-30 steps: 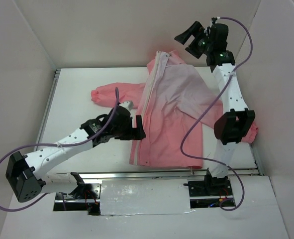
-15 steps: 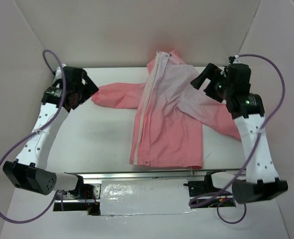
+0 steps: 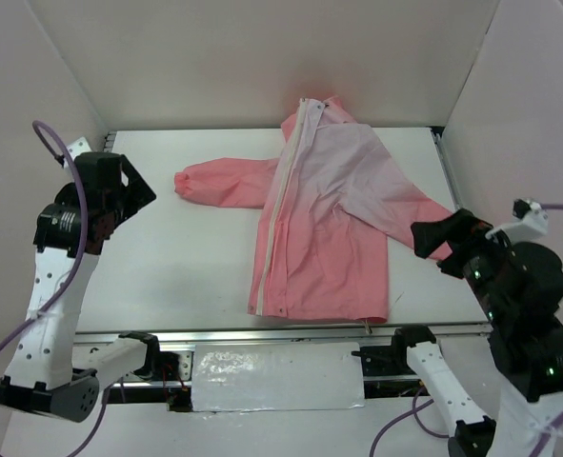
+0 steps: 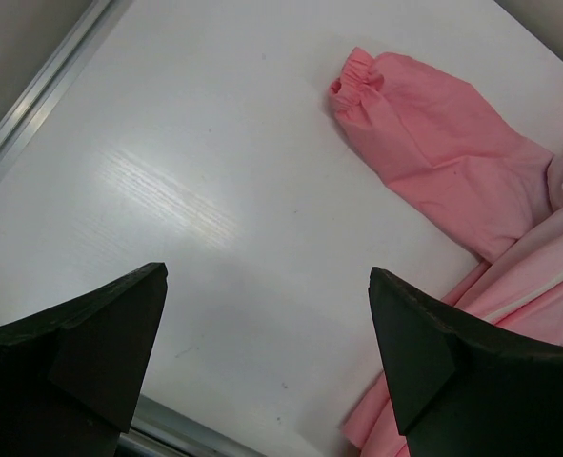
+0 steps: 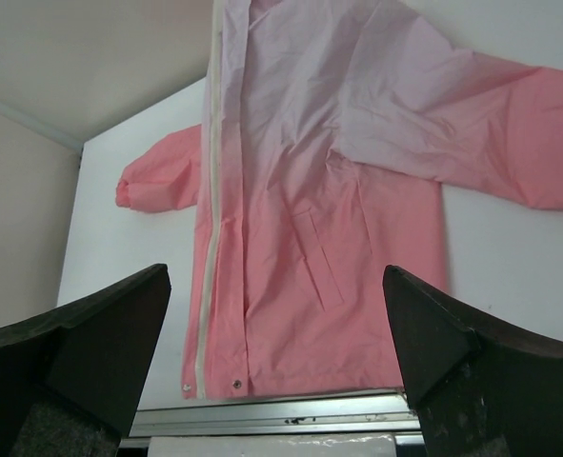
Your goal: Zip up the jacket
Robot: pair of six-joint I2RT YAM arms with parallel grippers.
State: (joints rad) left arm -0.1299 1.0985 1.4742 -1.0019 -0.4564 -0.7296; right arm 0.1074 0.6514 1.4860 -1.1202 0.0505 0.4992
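The jacket (image 3: 324, 228) lies flat on the white table (image 3: 186, 257), hood at the far end and hem toward the front rail. Its white zipper (image 3: 273, 214) runs down the left side of the front. One sleeve stretches left and ends in a gathered cuff (image 3: 182, 181). My left gripper (image 3: 129, 195) hangs open over the table's left edge, well apart from the cuff (image 4: 357, 81). My right gripper (image 3: 441, 248) is open above the right sleeve, near the table's right front. From the right wrist I see the jacket (image 5: 338, 190) and zipper (image 5: 210, 238) below the open right gripper (image 5: 276, 271).
A metal rail (image 3: 281, 335) borders the table's front edge, with a shiny plate (image 3: 276, 376) in front of it between the arm bases. Plain white walls (image 3: 262, 57) close in the back and both sides. Purple cables loop off both arms.
Both arms have pulled away from the jacket: the left swung from the hem out to the left edge, the right came from the far back to the right front. The jacket's left sleeve now lies uncovered.
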